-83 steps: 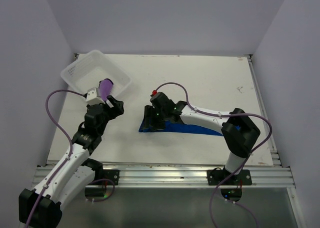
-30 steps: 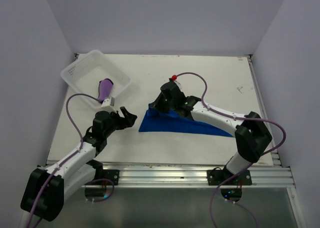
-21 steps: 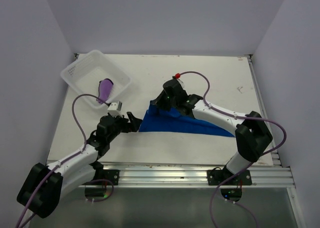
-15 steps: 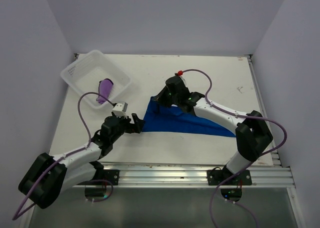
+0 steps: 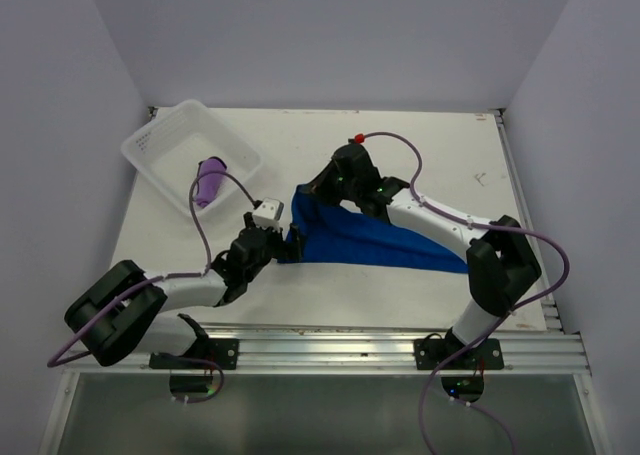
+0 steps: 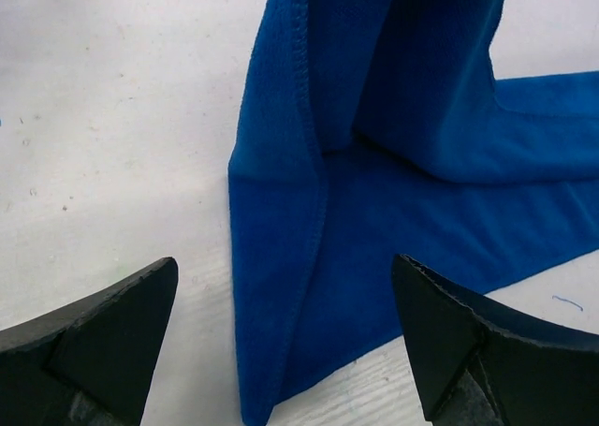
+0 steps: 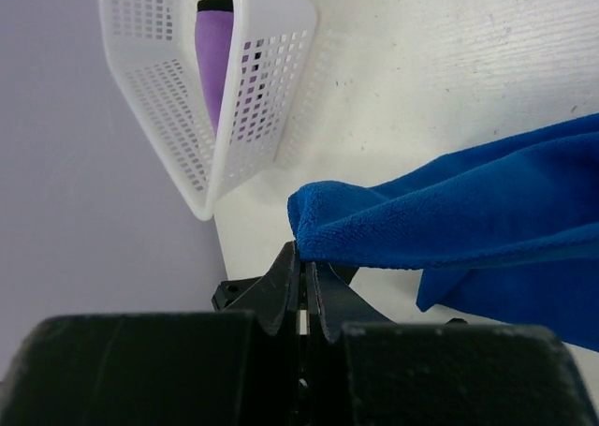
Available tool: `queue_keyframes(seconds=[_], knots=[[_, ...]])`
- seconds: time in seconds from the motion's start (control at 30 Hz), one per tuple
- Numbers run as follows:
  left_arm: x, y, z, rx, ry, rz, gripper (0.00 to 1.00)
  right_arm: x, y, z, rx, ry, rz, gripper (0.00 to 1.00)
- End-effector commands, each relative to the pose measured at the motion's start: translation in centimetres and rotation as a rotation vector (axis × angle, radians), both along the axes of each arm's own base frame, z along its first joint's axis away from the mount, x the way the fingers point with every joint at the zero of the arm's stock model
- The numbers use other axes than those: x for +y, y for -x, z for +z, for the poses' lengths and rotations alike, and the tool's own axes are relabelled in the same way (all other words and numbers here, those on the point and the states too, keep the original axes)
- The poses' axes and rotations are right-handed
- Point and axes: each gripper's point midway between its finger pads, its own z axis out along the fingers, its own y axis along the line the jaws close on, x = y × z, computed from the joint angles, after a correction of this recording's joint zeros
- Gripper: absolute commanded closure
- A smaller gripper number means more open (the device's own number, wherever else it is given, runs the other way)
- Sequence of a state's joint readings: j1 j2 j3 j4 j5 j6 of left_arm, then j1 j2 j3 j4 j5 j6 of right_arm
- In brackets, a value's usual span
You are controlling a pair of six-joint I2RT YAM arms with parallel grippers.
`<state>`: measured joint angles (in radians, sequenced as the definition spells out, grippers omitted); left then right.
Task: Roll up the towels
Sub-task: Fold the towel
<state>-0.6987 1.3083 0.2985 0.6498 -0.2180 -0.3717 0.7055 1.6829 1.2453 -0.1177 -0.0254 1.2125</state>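
Observation:
The royal blue towel [image 5: 375,240] lies mid-table with its left edge raised. My right gripper [image 5: 320,190] is shut on that raised fold, and in the right wrist view the blue towel [image 7: 468,211] bunches just above the right gripper [image 7: 304,257]. My left gripper [image 5: 285,243] sits low on the table at the towel's near-left corner, open wide. In the left wrist view the blue towel [image 6: 402,192] has its corner between the two fingertips [image 6: 103,342] of the left gripper [image 6: 281,351], which touch nothing. The purple towel [image 5: 208,180] lies rolled in the basket.
A white perforated basket [image 5: 160,140] stands at the back left, tilted; it also appears as the basket [image 7: 243,98] in the right wrist view, with the purple towel [image 7: 213,61] inside. Purple walls close in the table on three sides. A metal rail [image 5: 330,347] runs along the near edge.
My left arm left the basket, swung right and down to the blue towel's near-left corner, and its jaws widened. My right gripper carried the towel's left edge up and toward the back.

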Motion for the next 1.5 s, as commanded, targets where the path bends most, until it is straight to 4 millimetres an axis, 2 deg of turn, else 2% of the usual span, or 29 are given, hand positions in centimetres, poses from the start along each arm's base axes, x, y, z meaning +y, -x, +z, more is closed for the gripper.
queue_keyframes(seconds=[0.0, 0.1, 0.13, 0.17, 0.23, 0.27, 0.47, 0.5, 0.73, 0.83, 0.93, 1.27, 1.47], knots=[[-1.4, -2.6, 4.3, -0.151, 0.048, 0.049, 0.0, 0.9, -0.8, 3.2, -0.054, -0.071, 0.014, 1.0], [-2.0, -3.3, 4.3, -0.157, 0.029, 0.075, 0.0, 0.6, -0.9, 3.6, -0.061, -0.075, 0.008, 1.0], [-1.8, -3.6, 3.7, -0.148, 0.003, 0.102, 0.01, 0.5, -0.9, 3.5, -0.058, -0.074, 0.008, 1.0], [-2.4, -3.9, 4.1, -0.154, -0.002, 0.11, 0.0, 0.5, -0.9, 3.4, -0.056, -0.074, 0.009, 1.0], [-2.0, -4.2, 3.0, -0.137, -0.052, 0.156, 0.0, 0.4, -0.9, 3.6, -0.06, -0.079, 0.009, 1.0], [-2.3, -4.3, 3.0, -0.139, -0.054, 0.165, 0.0, 0.3, -0.9, 3.5, -0.057, -0.08, 0.009, 1.0], [-1.5, -5.1, 1.5, -0.126, -0.127, 0.232, 0.0, 0.2, -0.6, 3.2, -0.045, -0.089, 0.017, 1.0], [-1.0, -5.2, 0.9, -0.115, -0.157, 0.256, 0.01, 0.2, -0.6, 3.3, -0.046, -0.092, 0.02, 1.0], [-0.5, -6.2, 0.2, -0.124, -0.236, 0.292, 0.0, -0.4, 0.1, 3.5, -0.049, -0.091, 0.018, 1.0], [-0.1, -6.5, 0.4, -0.131, -0.236, 0.308, 0.0, -0.7, 0.3, 2.9, -0.04, -0.083, 0.015, 1.0], [0.4, -6.8, 0.4, -0.129, -0.229, 0.325, 0.0, -0.9, 0.5, 2.8, -0.04, -0.079, 0.015, 1.0], [4.6, -7.2, 0.4, -0.105, -0.213, 0.4, 0.0, -1.0, 0.7, 2.2, -0.032, -0.076, 0.019, 1.0], [5.2, -6.6, 0.5, -0.1, -0.196, 0.399, 0.0, -0.9, 0.7, 1.8, -0.026, -0.071, 0.017, 1.0]])
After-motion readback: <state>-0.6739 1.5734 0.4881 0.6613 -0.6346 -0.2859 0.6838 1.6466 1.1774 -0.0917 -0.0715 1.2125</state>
